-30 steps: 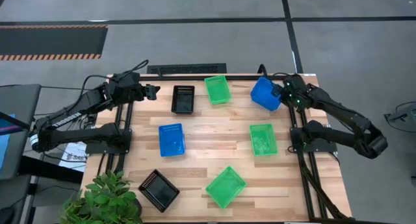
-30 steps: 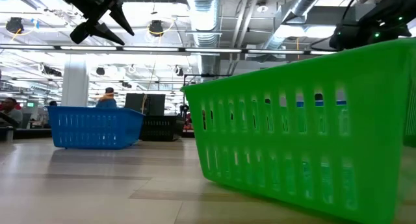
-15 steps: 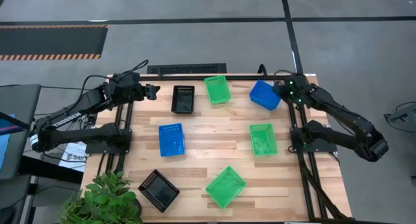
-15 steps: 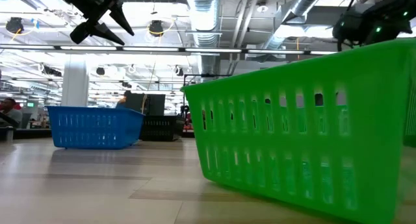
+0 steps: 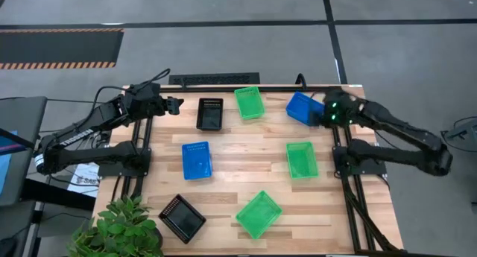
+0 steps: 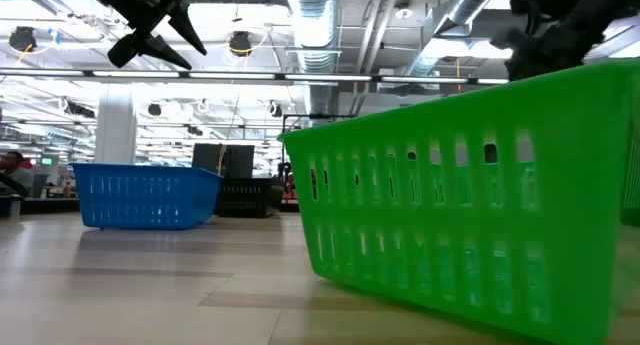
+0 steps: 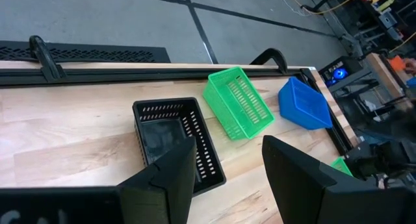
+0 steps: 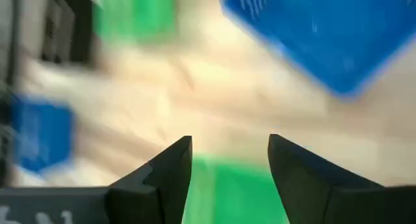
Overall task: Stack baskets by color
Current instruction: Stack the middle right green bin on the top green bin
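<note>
Several baskets stand on their bottoms on the wooden table. A blue basket [image 5: 302, 108] [image 8: 312, 36] is at the far right corner, a green one [image 5: 249, 103] and a black one [image 5: 210, 114] at the far edge. In mid-table are a second blue [image 5: 197, 160] and a green [image 5: 302, 159], and near the front a green [image 5: 258, 214] and a black [image 5: 182, 217]. My right gripper [image 5: 322, 114] [image 8: 229, 152] hangs open just right of the corner blue basket, touching nothing. My left gripper [image 5: 176, 104] [image 7: 229, 162] waits open above the far left.
A potted plant [image 5: 119, 229] sits at the near left corner. A black rail [image 5: 216, 80] and clamps line the far edge. In the low view the near green basket [image 6: 470, 195] fills the right foreground. Bare wood lies between the baskets.
My right gripper has opened and let go of the corner blue basket, then drawn back up and toward the table's front edge, rolling as it went. The blue basket, held a second ago, now stands free at the far right corner.
</note>
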Robot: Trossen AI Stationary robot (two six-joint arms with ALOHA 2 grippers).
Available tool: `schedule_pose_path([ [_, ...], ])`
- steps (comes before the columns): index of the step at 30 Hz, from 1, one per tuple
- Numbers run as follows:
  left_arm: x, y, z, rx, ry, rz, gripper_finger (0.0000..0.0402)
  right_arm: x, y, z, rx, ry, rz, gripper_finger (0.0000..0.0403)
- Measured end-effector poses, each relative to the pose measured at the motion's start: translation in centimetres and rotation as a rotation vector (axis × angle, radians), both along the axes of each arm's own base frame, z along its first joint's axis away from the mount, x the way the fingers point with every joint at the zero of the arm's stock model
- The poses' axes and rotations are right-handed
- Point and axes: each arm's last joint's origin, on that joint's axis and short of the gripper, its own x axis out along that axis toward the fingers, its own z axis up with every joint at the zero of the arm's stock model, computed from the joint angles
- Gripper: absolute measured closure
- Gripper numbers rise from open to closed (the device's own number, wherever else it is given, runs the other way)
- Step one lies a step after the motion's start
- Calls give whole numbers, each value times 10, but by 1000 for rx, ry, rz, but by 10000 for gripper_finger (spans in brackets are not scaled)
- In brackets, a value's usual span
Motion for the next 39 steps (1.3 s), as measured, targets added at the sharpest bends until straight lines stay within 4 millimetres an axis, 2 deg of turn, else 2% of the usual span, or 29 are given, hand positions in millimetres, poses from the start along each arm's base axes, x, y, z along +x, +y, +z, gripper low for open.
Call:
schedule_pose_path([
  [7,0,0,0,6,6,-5,237,18,34,-26,217,316,149,186],
  [14,0,0,0,9,8,-7,237,46,58,-44,201,434,196,171],
  [18,0,0,0,5,4,-3,237,52,65,-56,176,553,184,170],
  [28,0,0,0,2,2,-2,237,65,68,-77,155,694,181,174],
  [34,0,0,0,3,3,-3,237,71,68,-88,156,763,204,218],
  [39,0,0,0,4,4,-4,237,75,68,-92,155,761,216,286],
])
